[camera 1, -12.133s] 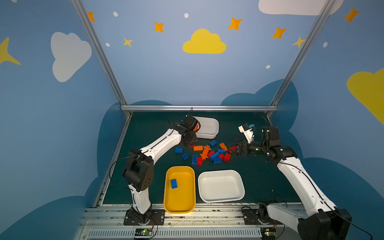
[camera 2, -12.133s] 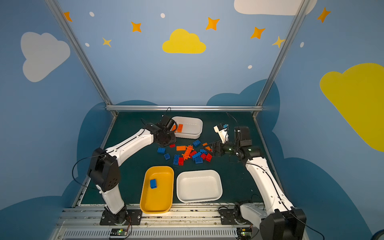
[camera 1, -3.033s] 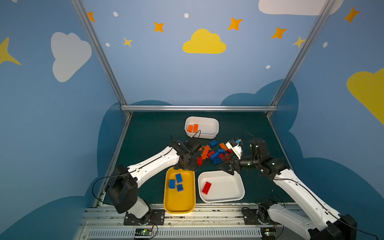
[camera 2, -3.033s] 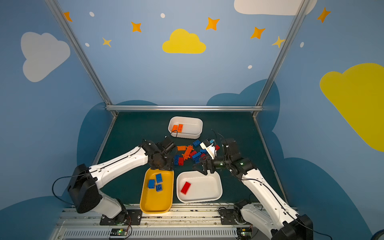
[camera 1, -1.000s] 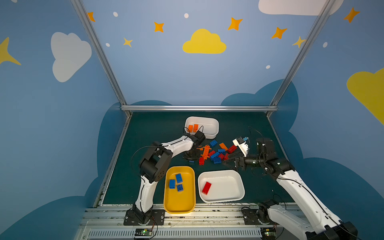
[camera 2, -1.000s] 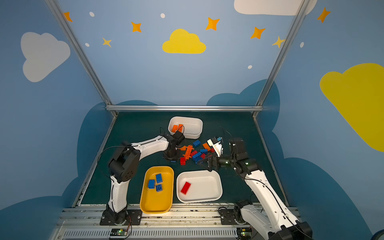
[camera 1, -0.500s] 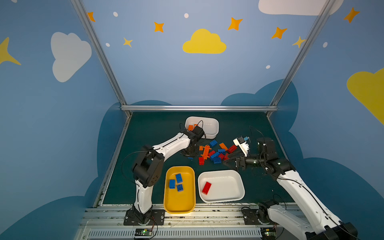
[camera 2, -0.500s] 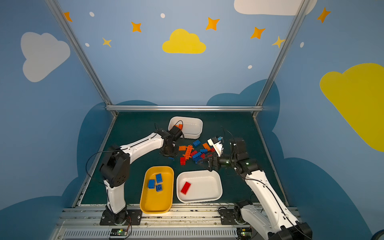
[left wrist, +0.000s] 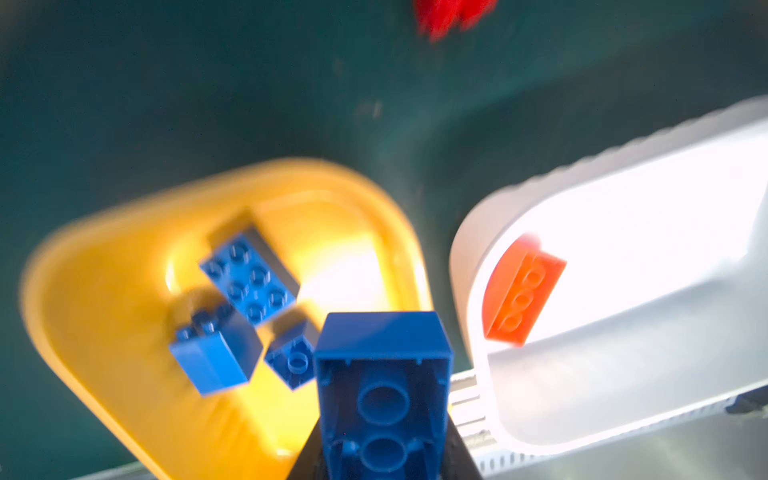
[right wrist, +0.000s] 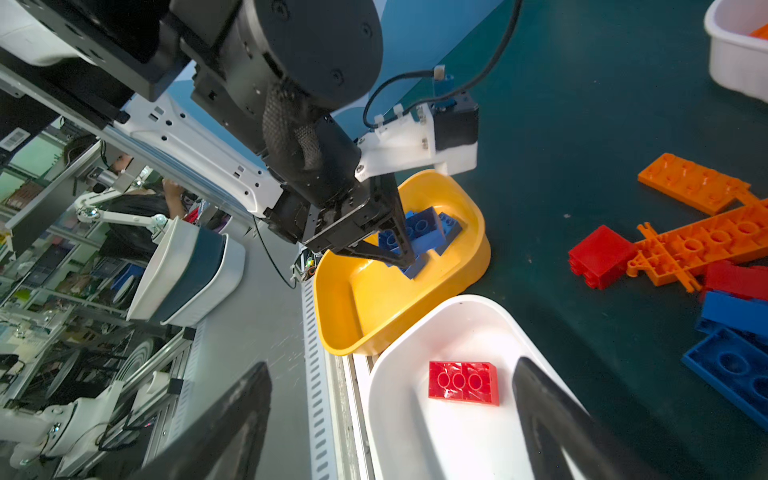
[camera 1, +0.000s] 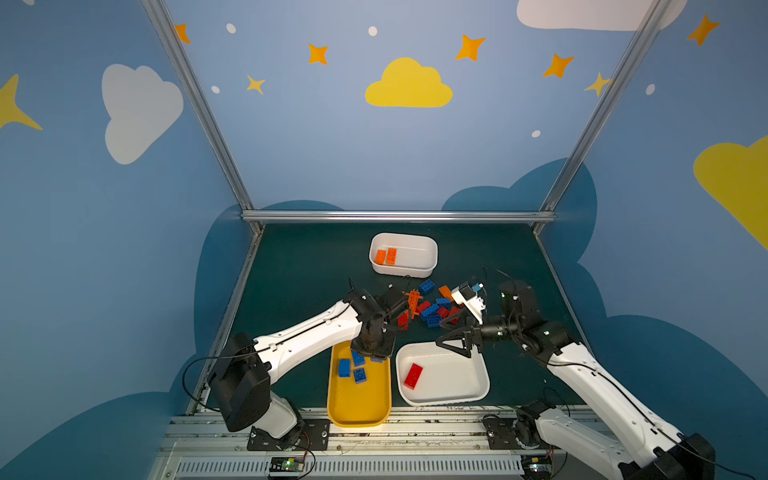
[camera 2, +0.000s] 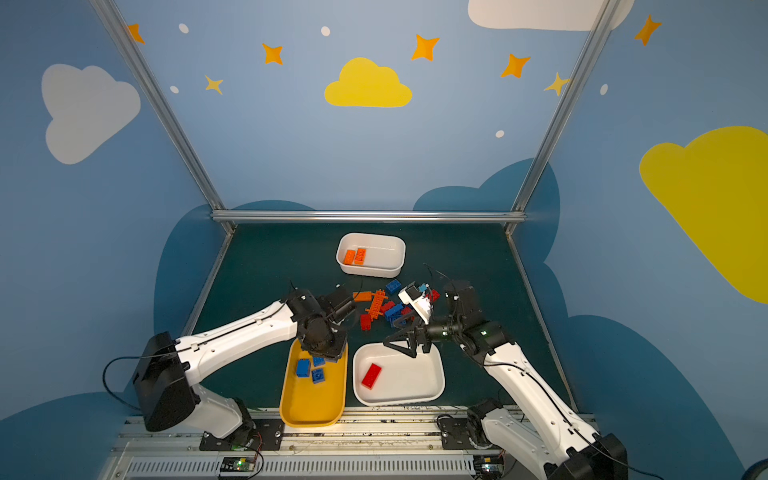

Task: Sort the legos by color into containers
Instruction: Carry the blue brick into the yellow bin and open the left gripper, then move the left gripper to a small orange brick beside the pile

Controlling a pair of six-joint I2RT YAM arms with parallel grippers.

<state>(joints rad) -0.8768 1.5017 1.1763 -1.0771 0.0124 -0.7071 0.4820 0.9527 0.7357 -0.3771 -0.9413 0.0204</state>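
1. As I watch remotely, a blue brick (left wrist: 382, 374) sits clamped in the left gripper (right wrist: 399, 251), just above the yellow tub's (camera 1: 359, 407) far end.
2. Three more blue bricks (camera 1: 344, 368) lie inside it.
3. One red brick (camera 1: 413, 375) lies in the wide white tub (camera 1: 453, 382); two orange bricks (camera 1: 385, 256) lie in the small white tub (camera 1: 415, 255).
4. A loose pile (camera 1: 432, 309) sits between the tubs.
5. The right gripper (camera 1: 455, 344) hangs spread wide and empty over the wide white tub's far rim.

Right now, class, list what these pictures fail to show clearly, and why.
Held blue brick: the wrist of the left gripper mostly hides it in both top views.
Loose pile: the right arm's camera covers part of it in both top views.
Red piece on the mat: blurred and edge-cut, left wrist view.
Small white tub: edge-cut, right wrist view.
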